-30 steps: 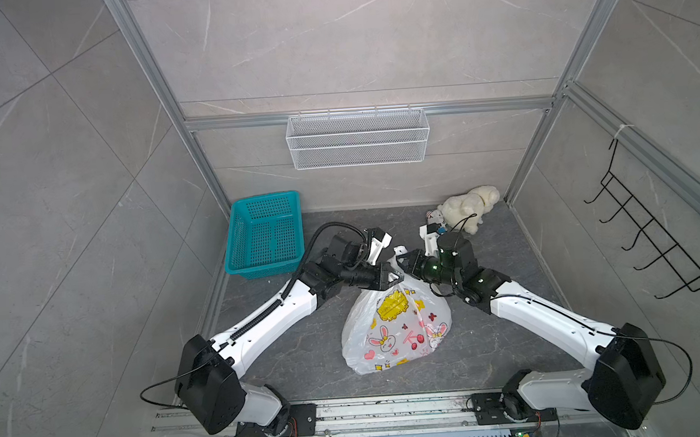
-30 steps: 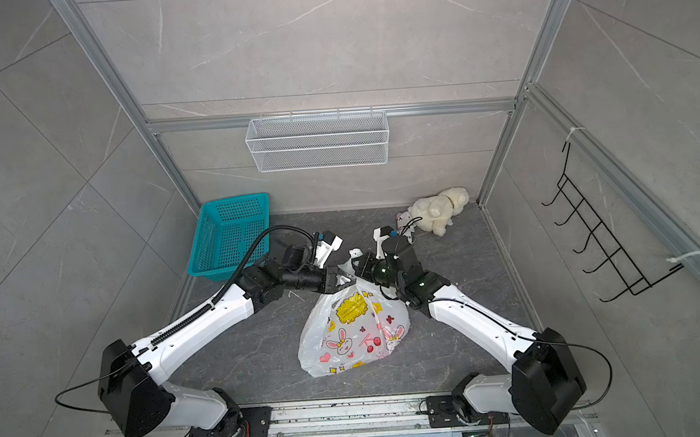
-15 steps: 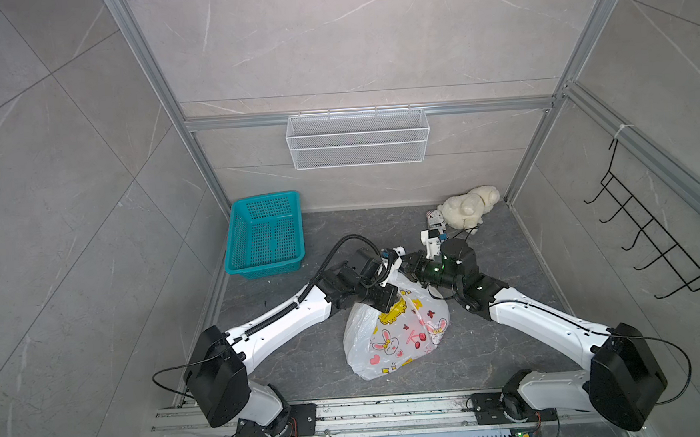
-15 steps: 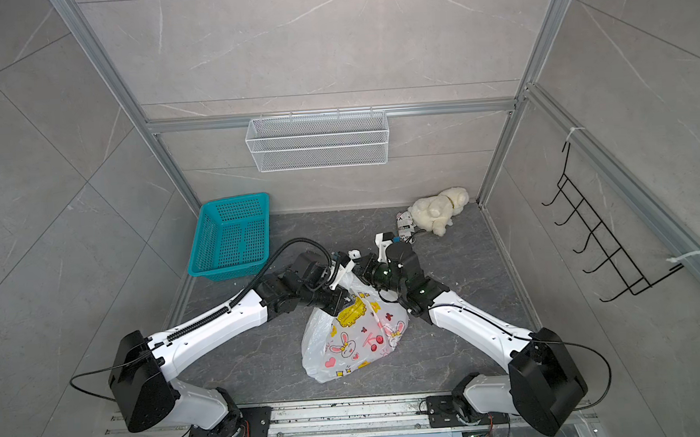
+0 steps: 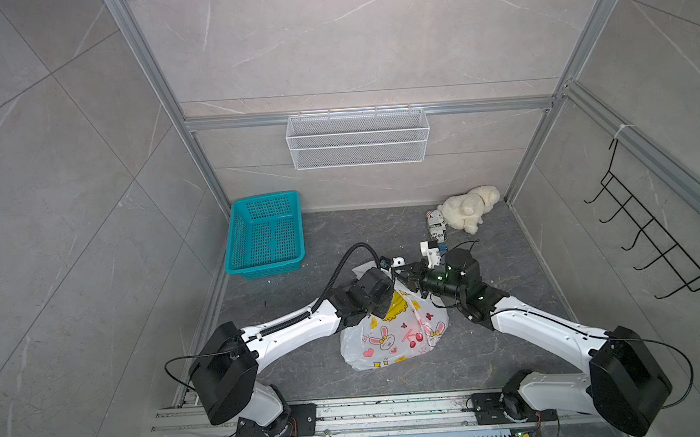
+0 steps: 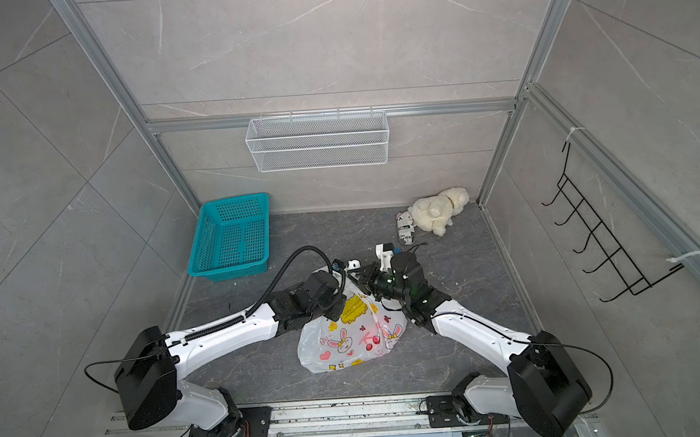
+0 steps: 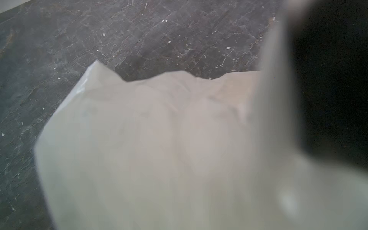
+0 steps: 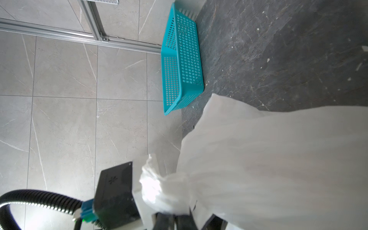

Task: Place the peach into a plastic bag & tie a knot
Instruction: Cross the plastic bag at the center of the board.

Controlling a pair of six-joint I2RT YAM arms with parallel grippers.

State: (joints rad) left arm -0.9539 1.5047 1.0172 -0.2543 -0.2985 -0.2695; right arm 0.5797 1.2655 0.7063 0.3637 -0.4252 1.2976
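Observation:
The plastic bag [image 5: 393, 337] sits mid-floor, white with bunny and cherry prints and a yellow label, and it bulges. The peach is hidden. Both grippers meet at the bag's gathered top. My right gripper [image 5: 402, 277] is shut on the bag's neck. In the right wrist view its dark fingers [image 8: 169, 221] pinch just under a twisted white bunch. My left gripper [image 5: 391, 273] presses against that bunch from the other side. Bag film [image 7: 159, 149] covers the left wrist view and hides the left jaws.
A teal basket [image 5: 266, 235] stands at the back left by the wall. A cream plush toy [image 5: 468, 210] and a small printed can [image 5: 436, 224] lie at the back right. A wire shelf [image 5: 358, 140] hangs on the back wall and a black hook rack [image 5: 649, 243] on the right wall.
My left arm has swung in closer over the bag's top and its wrist has turned. The bag has shifted slightly under it. The right gripper has stayed at the neck.

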